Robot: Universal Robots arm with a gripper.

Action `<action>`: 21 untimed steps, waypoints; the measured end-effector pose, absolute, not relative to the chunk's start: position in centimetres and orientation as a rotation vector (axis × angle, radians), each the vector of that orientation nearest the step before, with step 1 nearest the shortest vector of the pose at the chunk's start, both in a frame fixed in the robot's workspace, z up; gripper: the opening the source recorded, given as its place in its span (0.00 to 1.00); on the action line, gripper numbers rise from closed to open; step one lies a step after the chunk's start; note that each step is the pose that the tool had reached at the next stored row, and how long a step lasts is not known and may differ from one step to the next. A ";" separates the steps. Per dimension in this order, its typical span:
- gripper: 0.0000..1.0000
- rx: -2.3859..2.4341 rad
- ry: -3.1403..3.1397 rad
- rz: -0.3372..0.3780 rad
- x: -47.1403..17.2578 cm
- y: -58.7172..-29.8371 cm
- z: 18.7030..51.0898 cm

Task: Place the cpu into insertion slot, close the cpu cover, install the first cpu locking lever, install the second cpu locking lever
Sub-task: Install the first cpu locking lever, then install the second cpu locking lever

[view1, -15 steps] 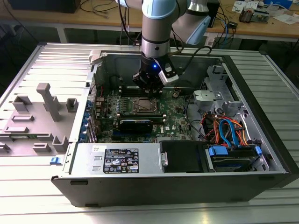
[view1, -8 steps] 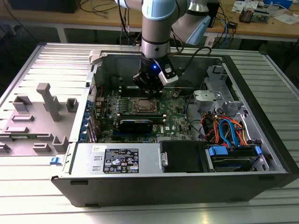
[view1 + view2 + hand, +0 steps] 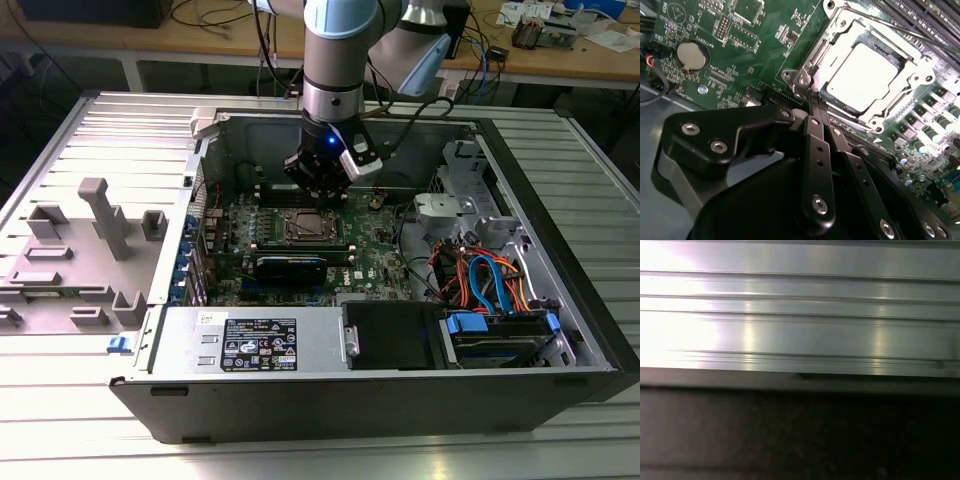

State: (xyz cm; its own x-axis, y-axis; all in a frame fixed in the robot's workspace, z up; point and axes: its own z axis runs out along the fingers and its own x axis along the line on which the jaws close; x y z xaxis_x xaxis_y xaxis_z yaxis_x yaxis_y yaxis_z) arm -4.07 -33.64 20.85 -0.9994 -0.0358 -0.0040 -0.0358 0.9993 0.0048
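You had the gripper (image 3: 812, 102) low over the motherboard (image 3: 740, 55), fingers (image 3: 816, 150) pressed together, their tips at the corner of the cpu cover (image 3: 840, 45). The cover lay closed over the cpu (image 3: 865, 75), seated in its insertion slot (image 3: 305, 227).

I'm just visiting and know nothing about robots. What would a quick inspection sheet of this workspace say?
Surface: ribbed metal table carrying an open computer case.
Job's things: cpu seated in the insertion slot; cpu cover closed around it.
Clutter: grey plastic fixtures at the exterior view's left.
Hand: hand closed, fingertips together beside the cover's corner.
Cables: orange and blue cables inside the case.
Surroundings: wooden benches behind, with loose items.
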 end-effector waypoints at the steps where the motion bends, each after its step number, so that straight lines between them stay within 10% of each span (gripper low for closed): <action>1: 0.11 -0.056 3.137 0.007 -4.1 -33.7 20.9; 21: 0.11 -0.056 3.138 0.007 -4.1 -34.5 20.9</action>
